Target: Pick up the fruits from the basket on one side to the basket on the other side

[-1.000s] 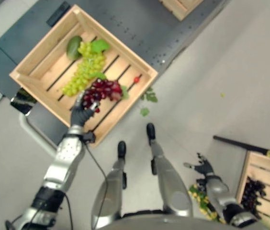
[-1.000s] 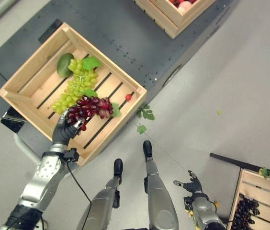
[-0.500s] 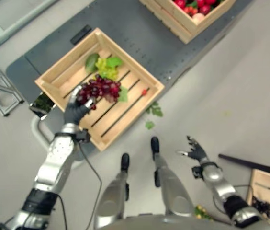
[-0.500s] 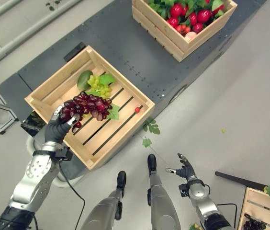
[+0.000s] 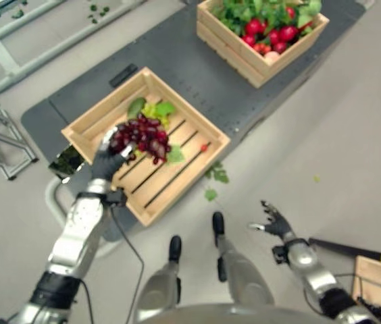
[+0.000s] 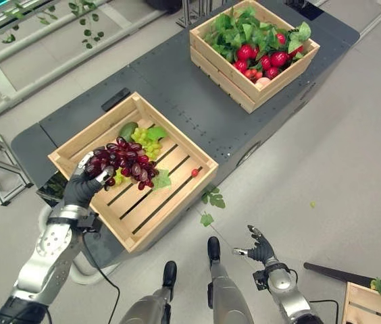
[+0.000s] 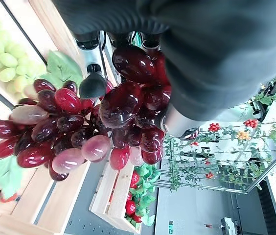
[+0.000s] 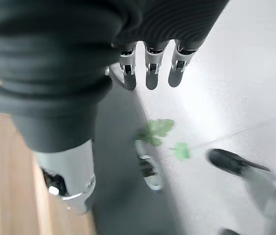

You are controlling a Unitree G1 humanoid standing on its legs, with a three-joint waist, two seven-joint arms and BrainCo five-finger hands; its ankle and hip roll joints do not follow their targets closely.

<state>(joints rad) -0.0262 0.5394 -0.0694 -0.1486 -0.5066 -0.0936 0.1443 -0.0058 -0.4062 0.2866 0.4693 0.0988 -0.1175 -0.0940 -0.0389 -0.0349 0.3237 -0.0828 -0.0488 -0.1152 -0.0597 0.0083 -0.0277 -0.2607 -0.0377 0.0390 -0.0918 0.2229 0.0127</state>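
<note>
Overhead, left hand clamped on red grapes, right hand spread, dark platform, grey floor

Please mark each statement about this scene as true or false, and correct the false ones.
1. The left hand holds the dark red grape bunch. True.
2. The grape bunch lies flat on the crate's slats. False: it hangs from the left hand, above the near wooden crate.
3. The right hand grips a leaf. False: it is open and holds nothing.
4. Green grapes remain in the near crate. True.
5. The far crate holds red fruits and green leaves. True.
</note>
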